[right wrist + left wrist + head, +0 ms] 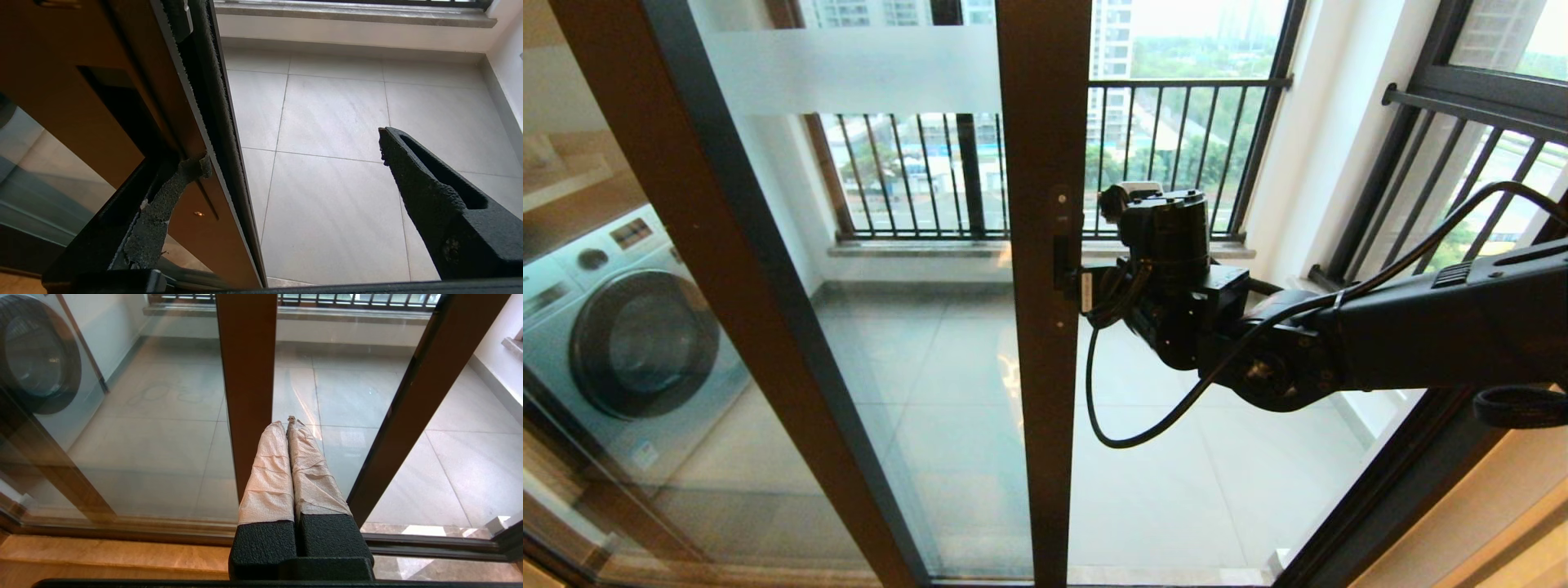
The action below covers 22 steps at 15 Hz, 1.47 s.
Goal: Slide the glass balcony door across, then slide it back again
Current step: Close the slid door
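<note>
Brown-framed glass balcony door (915, 327) stands part-way across the opening from my head view: its stile runs down the middle, frosted band at the top, and the gap to its right shows bare balcony floor (1217, 490). Washing machine (621, 343) visible through the glass on the left.

Right pincer (1068, 278) is at the door's free edge, at the height of the black handle slot (1059, 260). Right wrist view: one finger (163, 204) lies on the stile face, by the dark recess, the other finger (429, 196) hangs out over the open gap. So it is spread wide, straddling the edge, clamped on nothing. I can't tell whether the inner finger is actually hooked in the slot or just resting on the frame.

Left pincer (291, 422) is parked low in front of the door, taped fingers pressed together, holding nothing.

My read: we're at a standstill, with the finger on the stile holding still. I can't say from this whether it's the outward pass or the return.

Next move: keep the push level and parallel to the track, so the finger doesn't skid off the stile. Watch the loose cable (1094, 392) hanging under the wrist; it could snag the door edge.
</note>
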{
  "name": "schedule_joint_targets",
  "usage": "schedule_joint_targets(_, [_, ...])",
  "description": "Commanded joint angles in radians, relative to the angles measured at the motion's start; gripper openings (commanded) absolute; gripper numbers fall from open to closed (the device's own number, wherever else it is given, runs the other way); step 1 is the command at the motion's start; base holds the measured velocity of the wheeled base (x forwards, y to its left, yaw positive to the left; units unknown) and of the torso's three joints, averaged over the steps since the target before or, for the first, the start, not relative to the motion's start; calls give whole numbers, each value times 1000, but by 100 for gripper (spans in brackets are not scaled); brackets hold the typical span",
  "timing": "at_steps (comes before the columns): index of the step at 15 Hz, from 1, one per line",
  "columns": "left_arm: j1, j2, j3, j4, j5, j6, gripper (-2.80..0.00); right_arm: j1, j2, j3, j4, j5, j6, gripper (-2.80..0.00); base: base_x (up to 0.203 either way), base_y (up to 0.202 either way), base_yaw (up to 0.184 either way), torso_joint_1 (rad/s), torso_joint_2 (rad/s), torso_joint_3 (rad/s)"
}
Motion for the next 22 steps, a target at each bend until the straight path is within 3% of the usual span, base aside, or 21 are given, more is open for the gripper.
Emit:
schedule_joint_targets(1, [0,2,1,0,1,-1,-280,-1,4,0,-2,-5,1,0,0,0,0,0,0,0])
schedule_joint_targets(22, [0,2,0,0,1,-2,-280,-73,-15,31,1,-5,-38,0,0,0,0,0,0,0])
